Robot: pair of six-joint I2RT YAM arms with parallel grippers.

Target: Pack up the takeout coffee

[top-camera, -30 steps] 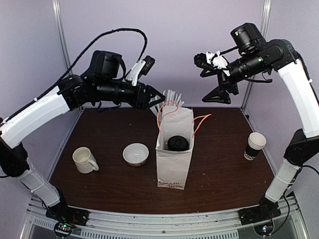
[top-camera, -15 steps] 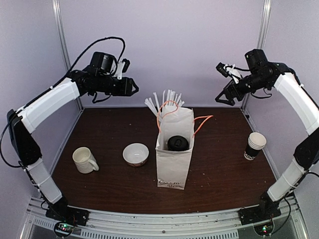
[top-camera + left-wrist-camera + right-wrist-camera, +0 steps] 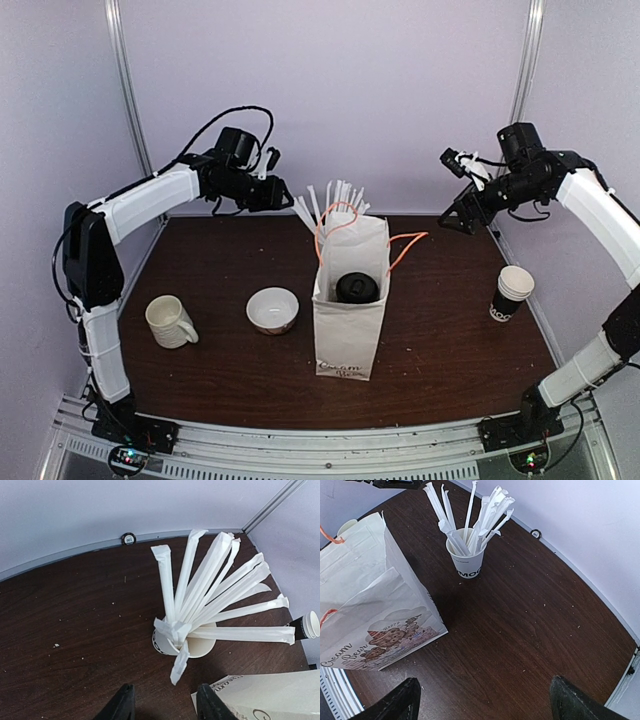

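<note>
The takeout coffee [image 3: 356, 288] stands inside the white paper bag [image 3: 349, 340] at mid-table; only its round black lid shows through the open top. Up at the back, left of the bag, my left gripper [image 3: 287, 196] hangs open and holds nothing. In the left wrist view the gripper [image 3: 166, 707] hovers over bare table just short of the stirrer cup [image 3: 200, 645], with the bag's corner [image 3: 280, 695] at lower right. High at the back right, my right gripper [image 3: 448, 190] is wide open and empty. Its wrist view shows the gripper [image 3: 487, 705] over bare table beside the bag [image 3: 370, 600].
A white cup of stirrer sticks [image 3: 335, 200] stands behind the bag, also seen in the right wrist view [image 3: 467, 565]. A cream mug [image 3: 170, 322] and a white bowl [image 3: 272, 309] sit at the left. A lidless black-and-white paper cup [image 3: 512, 293] stands at the right. Orange bag handles [image 3: 400, 240] droop to the right.
Both arms have drawn back from the bag to either side. The left arm has folded toward the left wall and its jaws have narrowed a little. The right gripper has moved right and lower.
</note>
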